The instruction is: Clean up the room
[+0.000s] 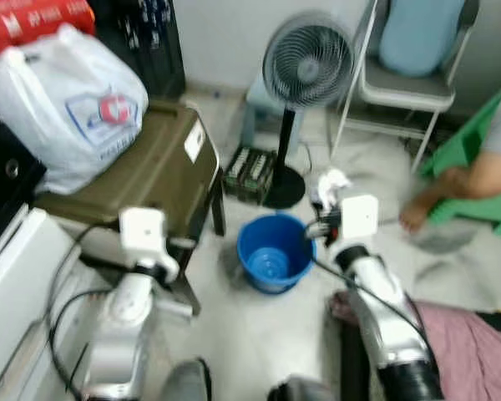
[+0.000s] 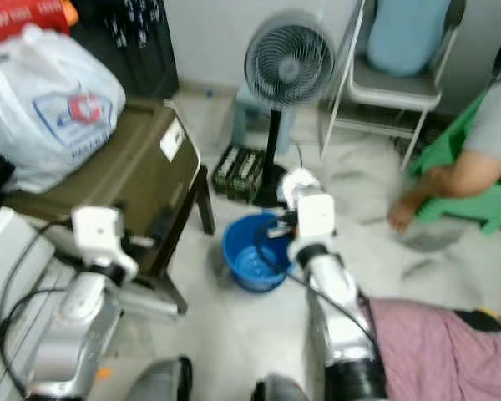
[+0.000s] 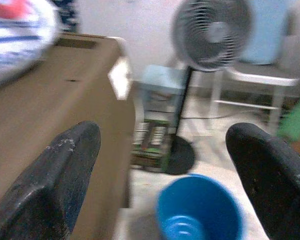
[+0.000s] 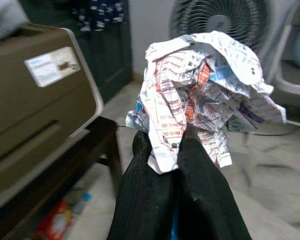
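1. Crumpled printed paper, pinched between the right gripper's closed fingers, hangs high up, to the right of the blue bucket.
2. Left gripper gapes beside the bucket; most views are blurred.

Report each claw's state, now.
Left claw: open, holding nothing.
Right claw: shut on the crumpled paper.

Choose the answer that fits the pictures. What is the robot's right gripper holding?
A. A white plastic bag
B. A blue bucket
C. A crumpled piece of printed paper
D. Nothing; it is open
C: in the right wrist view the right gripper has its fingers closed on a crumpled printed paper, and the head views show it held high up, to the right of the blue bucket.
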Available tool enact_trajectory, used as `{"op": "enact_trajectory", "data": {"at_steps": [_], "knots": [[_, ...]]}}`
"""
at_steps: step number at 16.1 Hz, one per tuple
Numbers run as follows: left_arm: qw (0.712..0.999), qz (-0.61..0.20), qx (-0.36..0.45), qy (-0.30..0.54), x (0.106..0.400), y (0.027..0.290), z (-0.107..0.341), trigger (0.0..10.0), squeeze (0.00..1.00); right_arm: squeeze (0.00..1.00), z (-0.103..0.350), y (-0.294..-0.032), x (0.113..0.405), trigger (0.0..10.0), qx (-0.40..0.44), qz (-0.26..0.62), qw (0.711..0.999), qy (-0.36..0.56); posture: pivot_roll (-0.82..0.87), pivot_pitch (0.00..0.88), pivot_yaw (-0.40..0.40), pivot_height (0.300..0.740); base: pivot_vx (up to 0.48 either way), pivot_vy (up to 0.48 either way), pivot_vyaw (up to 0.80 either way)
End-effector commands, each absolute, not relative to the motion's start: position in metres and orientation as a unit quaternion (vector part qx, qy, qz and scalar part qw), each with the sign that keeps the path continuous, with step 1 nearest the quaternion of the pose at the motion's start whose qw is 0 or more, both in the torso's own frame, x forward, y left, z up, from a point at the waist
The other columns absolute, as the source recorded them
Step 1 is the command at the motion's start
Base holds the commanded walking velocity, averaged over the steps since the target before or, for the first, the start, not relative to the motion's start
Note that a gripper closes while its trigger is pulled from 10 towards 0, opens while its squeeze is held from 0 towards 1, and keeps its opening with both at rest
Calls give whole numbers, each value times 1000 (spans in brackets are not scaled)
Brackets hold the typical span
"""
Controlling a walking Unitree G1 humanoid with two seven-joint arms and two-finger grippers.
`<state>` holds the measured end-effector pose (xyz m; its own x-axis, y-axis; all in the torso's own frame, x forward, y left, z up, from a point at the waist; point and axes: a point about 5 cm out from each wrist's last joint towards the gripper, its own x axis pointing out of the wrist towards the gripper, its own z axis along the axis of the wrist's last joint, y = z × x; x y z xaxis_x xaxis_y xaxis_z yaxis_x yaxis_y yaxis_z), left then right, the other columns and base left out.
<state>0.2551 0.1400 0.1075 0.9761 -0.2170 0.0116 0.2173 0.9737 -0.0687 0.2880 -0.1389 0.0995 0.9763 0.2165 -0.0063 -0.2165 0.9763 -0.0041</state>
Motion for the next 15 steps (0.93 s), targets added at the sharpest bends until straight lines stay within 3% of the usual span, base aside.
{"op": "enact_trajectory", "data": {"at_steps": [1,6,12,15], "knots": [[990,-135,-34,-9,250,140,110,10000,0,0,100,-142,287,10000,-1,97,995,2,5,108,-66,740,0,0,0],[981,-192,-17,-12,239,136,111,10000,0,0,97,-150,283,10000,1,81,997,9,-2,118,-72,740,0,0,0],[982,-190,-18,-10,238,135,111,10000,0,0,95,-152,283,10000,0,77,997,20,-3,121,-77,740,0,0,-743],[982,-187,-18,-9,239,137,110,10000,0,0,96,-150,284,10000,0,79,997,18,-2,121,-74,740,0,0,0]]}}
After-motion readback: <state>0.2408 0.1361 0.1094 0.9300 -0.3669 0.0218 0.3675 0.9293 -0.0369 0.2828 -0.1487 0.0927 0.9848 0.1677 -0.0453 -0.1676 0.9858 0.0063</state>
